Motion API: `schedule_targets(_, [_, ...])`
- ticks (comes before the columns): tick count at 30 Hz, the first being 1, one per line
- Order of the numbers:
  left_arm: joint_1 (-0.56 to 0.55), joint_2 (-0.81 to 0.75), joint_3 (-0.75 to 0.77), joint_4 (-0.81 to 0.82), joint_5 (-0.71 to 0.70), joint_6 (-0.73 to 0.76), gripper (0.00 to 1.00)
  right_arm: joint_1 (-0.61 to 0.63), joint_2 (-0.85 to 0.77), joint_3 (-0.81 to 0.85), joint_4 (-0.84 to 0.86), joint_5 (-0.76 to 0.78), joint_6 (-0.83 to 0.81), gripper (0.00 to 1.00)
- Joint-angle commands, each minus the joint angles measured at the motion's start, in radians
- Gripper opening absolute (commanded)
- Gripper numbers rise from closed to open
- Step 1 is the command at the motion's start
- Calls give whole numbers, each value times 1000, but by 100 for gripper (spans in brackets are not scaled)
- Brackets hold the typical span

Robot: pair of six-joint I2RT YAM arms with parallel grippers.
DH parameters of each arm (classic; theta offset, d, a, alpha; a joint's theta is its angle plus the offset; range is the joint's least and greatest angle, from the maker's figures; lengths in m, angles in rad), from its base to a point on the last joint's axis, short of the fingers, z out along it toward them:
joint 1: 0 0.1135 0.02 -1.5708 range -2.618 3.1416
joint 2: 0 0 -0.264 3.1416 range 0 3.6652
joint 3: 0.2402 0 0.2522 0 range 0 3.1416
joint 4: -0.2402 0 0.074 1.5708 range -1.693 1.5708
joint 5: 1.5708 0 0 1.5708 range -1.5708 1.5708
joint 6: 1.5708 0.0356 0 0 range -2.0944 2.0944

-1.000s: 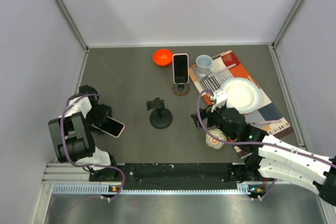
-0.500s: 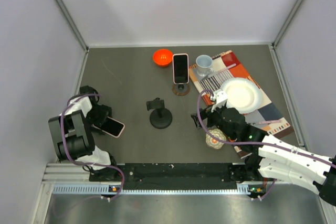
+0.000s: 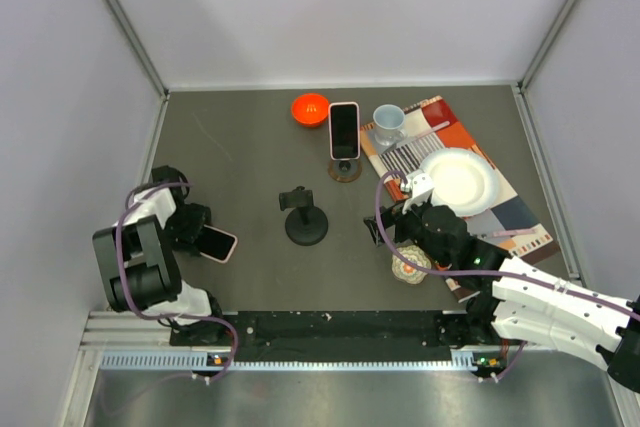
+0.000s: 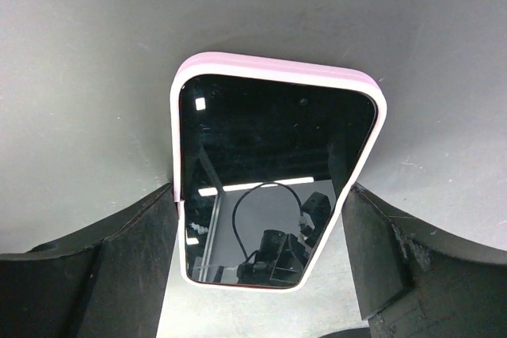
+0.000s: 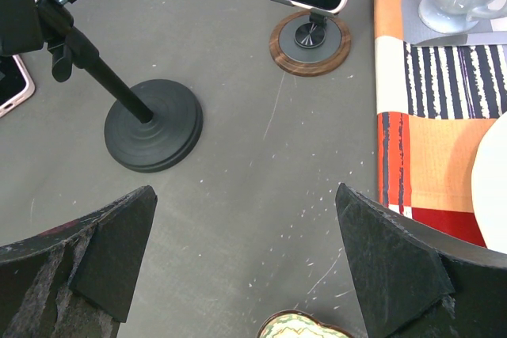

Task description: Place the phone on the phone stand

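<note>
A phone in a pink case [image 3: 216, 243] lies screen up at the table's left, and it fills the left wrist view [image 4: 269, 187]. My left gripper [image 3: 199, 234] is shut on it, with one finger pressed against each long edge [image 4: 261, 231]. The empty black phone stand [image 3: 305, 218] stands in the middle of the table, right of the phone, and also shows in the right wrist view [image 5: 150, 124]. My right gripper [image 3: 396, 223] is open and empty, well above bare table right of the stand [image 5: 245, 259].
A second pink phone [image 3: 344, 130] rests on a round wooden stand [image 3: 344, 170] at the back. Beside it are an orange bowl [image 3: 310, 109], a mug [image 3: 389, 123] and a white plate [image 3: 458, 180] on a striped placemat [image 3: 522, 217]. A small patterned object [image 3: 410, 265] lies under the right wrist.
My left gripper has shut on the phone. The right arm has not moved.
</note>
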Motion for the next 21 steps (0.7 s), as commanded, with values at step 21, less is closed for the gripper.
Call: schedule_targets(21, [-3,-605,-165,97,10,120,0,-15,69,113,-96,-35,7,97])
